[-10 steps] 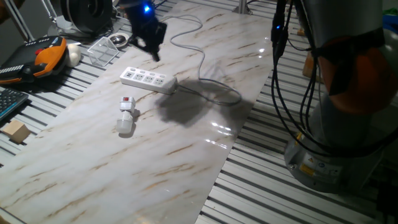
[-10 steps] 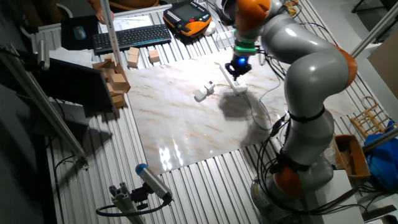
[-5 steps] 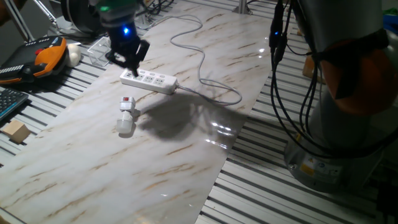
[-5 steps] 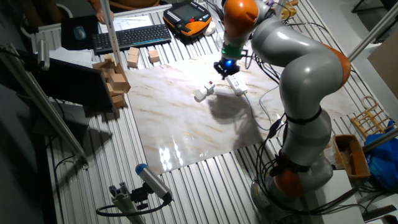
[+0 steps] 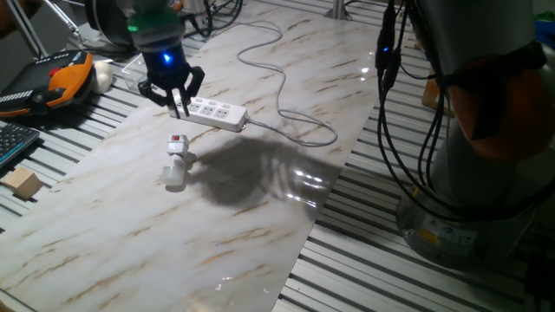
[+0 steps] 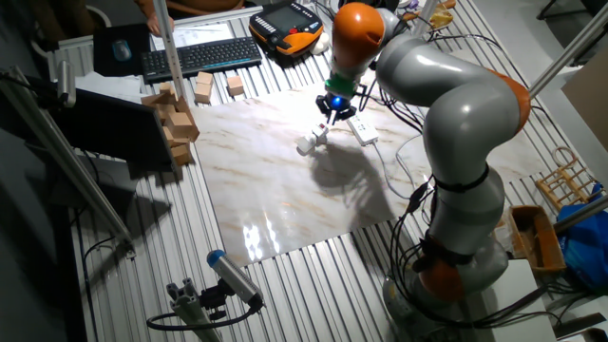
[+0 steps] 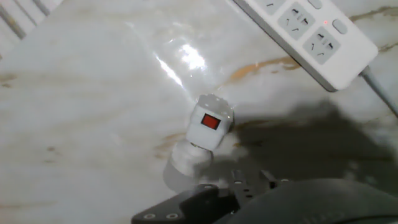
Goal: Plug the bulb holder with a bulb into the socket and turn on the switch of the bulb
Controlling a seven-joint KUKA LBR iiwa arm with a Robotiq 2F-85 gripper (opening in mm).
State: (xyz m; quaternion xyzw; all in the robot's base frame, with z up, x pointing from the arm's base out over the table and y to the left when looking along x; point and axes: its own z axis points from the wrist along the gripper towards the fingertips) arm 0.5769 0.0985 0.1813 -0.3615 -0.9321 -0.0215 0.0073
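Note:
The bulb holder (image 5: 178, 146) lies on its side on the marble board, red button up, with the bulb (image 5: 174, 178) pointing toward the near edge. The hand view shows the holder (image 7: 210, 122) and the bulb (image 7: 183, 160) just below centre. The socket (image 5: 211, 110) is a white power strip behind them, seen also as the socket (image 7: 311, 31) at the top right. My gripper (image 5: 179, 106) hangs over the strip's left end, a little behind and above the holder, and looks open and empty. From the other side, the gripper (image 6: 332, 111) is just above the holder (image 6: 318, 136).
The strip's white cable (image 5: 286, 82) loops across the board to the right. An orange pendant (image 5: 62, 78), a whitish ball (image 5: 103, 76) and a clear box (image 5: 147, 69) sit at the back left. A wooden block (image 5: 23, 184) and a keyboard (image 6: 199, 57) lie off the board.
The gripper has travelled left from behind the strip and come down over its left end, closer to the holder. Holder, bulb and strip have not moved.

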